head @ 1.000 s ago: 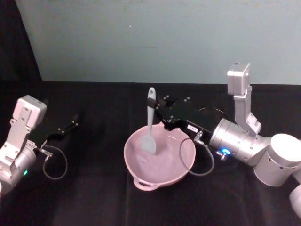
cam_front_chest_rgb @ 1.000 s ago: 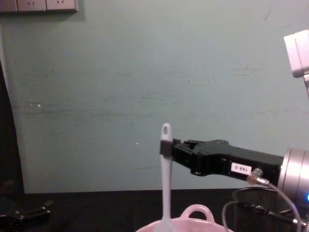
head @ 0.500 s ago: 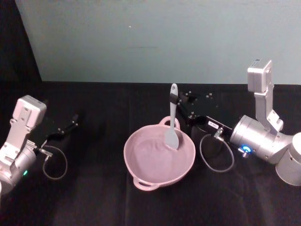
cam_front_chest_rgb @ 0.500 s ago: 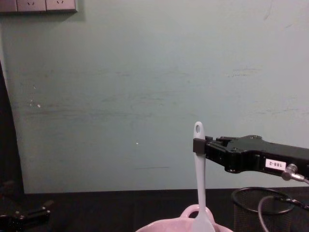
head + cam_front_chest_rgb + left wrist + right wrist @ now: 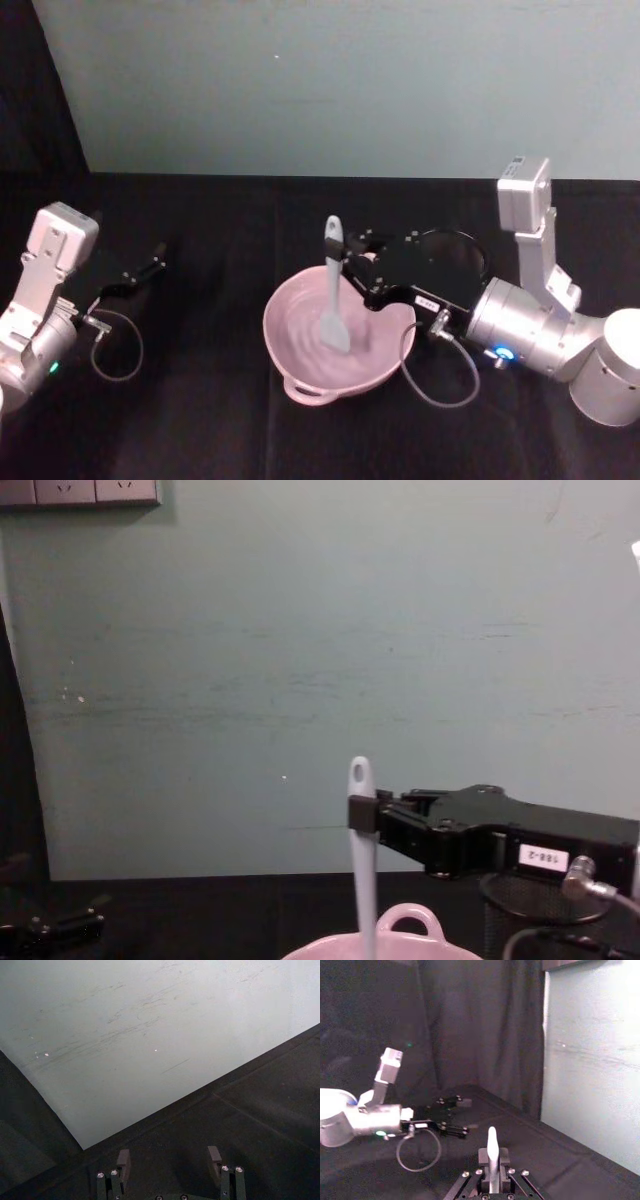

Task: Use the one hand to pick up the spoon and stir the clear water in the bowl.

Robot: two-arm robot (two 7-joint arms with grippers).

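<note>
Since 0.5 s ago the long slim white plastic spoon [image 5: 332, 290] swung from the far-right rim of the pale pink loop-handled bowl [image 5: 272, 340] to its middle, head inside: stirring's underway. Black boxy right gripper [image 5: 342, 262] hangs over bowl, jaws clamped on handle; left gripper [image 5: 150, 268] idle well left of bowl, jaws apart, empty.

Pink bowl [image 5: 285, 345] on black table [image 5: 200, 420]

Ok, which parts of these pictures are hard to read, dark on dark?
Head view: the right claw, shut on the spoon in the bowl, and the parked left claw blend into the black table. Chest view: the pale lit wall outlines the right claw and spoon.
</note>
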